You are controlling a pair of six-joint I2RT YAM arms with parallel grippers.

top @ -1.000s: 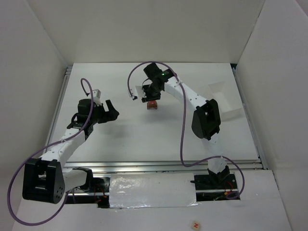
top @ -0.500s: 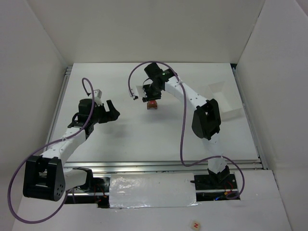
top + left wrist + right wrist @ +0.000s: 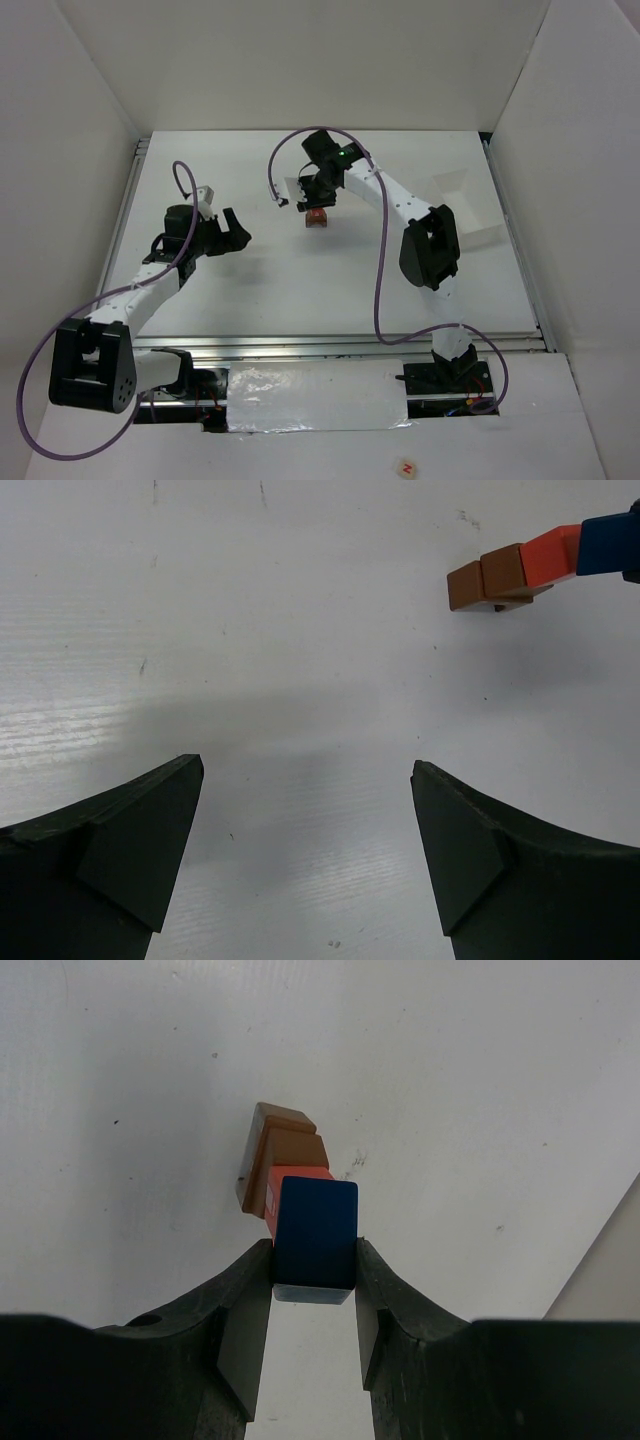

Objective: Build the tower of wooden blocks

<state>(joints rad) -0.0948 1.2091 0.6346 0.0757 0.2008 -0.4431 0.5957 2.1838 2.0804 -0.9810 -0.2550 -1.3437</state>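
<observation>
Top external view: the left gripper (image 3: 232,232) hovers over the white table (image 3: 300,290), jaws spread wide and empty. To its right, at the far middle, stands the wood block tower (image 3: 318,218), brown rectangular wooden blocks (image 3: 285,1145) beneath a red cube (image 3: 552,555). The right gripper (image 3: 317,205) pinches the blue rectangular block (image 3: 316,1230), which seemingly rests on that cube.

The top camera overlooks the whole bench (image 3: 300,290) from above its near edge; both close wrist cameras share the wood block tower (image 3: 520,568).
</observation>
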